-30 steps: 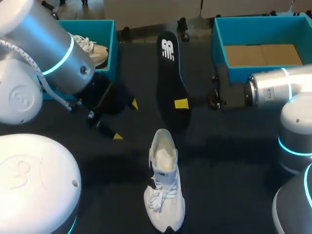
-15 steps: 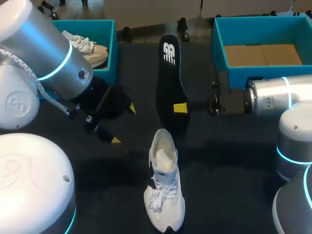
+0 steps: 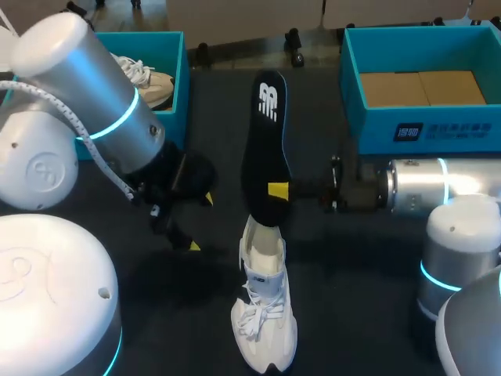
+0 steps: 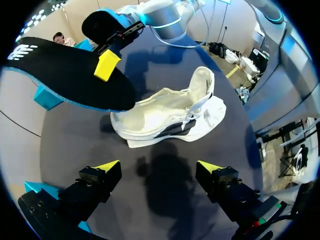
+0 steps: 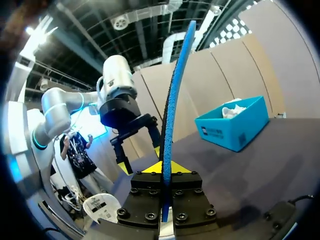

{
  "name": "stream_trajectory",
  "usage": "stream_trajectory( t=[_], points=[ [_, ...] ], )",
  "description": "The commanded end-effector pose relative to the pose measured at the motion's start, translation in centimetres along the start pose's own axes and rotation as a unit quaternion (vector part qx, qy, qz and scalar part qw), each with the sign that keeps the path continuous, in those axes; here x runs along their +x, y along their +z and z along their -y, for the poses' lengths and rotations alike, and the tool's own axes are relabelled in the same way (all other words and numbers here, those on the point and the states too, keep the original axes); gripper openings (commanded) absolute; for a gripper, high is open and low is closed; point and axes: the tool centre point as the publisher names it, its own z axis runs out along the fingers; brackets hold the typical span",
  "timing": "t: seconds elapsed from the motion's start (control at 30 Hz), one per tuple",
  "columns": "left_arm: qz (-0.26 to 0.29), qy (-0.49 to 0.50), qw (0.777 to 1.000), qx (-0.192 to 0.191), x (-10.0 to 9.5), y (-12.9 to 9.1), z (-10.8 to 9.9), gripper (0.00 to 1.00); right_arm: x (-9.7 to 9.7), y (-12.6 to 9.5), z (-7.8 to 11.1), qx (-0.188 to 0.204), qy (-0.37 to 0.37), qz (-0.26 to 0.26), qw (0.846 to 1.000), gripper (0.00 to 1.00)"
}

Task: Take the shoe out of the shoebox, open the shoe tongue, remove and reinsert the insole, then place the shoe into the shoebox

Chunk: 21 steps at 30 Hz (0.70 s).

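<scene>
A white shoe (image 3: 264,313) lies on the dark table, heel towards the far side and mouth open. The black insole (image 3: 266,133) with a blue edge stands on edge above that heel, and my right gripper (image 3: 278,190) is shut on its lower part. In the right wrist view the insole (image 5: 175,90) rises straight up from between the right gripper's (image 5: 162,167) fingers. My left gripper (image 3: 199,222) hangs open to the left of the shoe. In the left wrist view the shoe (image 4: 170,117) lies ahead of the open left gripper (image 4: 159,167), with the insole (image 4: 70,75) over its heel end.
A teal shoebox (image 3: 415,125) with a cardboard floor stands at the back right. A second teal box (image 3: 178,78) at the back left holds another white shoe (image 3: 145,78). Bare dark table lies around the shoe.
My right arm has carried the insole left and nearer, from the table's middle to just above the shoe's heel. My left arm has shifted a little right, closer to the shoe.
</scene>
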Motion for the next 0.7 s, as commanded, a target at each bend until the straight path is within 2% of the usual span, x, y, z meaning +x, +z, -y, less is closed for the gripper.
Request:
stream_trajectory(
  t=[0.03,0.13,0.57,0.7],
  points=[
    [-0.018,-0.009,1.0,0.002,-0.8,2.1,0.2,1.0,0.0,0.8,0.7,-0.014,-0.009,-0.001,1.0,0.0],
    [-0.025,-0.023,0.999,0.002,-0.8,2.4,0.0,1.0,0.4,0.8,1.3,-0.024,-0.017,-0.001,1.0,0.0],
    [-0.025,-0.023,0.999,0.002,-0.8,2.4,0.0,1.0,0.4,1.0,1.4,-0.025,-0.016,-0.003,1.0,0.0],
    [-0.034,-0.032,0.999,0.002,-0.8,3.8,0.1,1.0,0.6,1.8,1.8,-0.025,-0.017,-0.008,1.0,0.0]
  ],
)
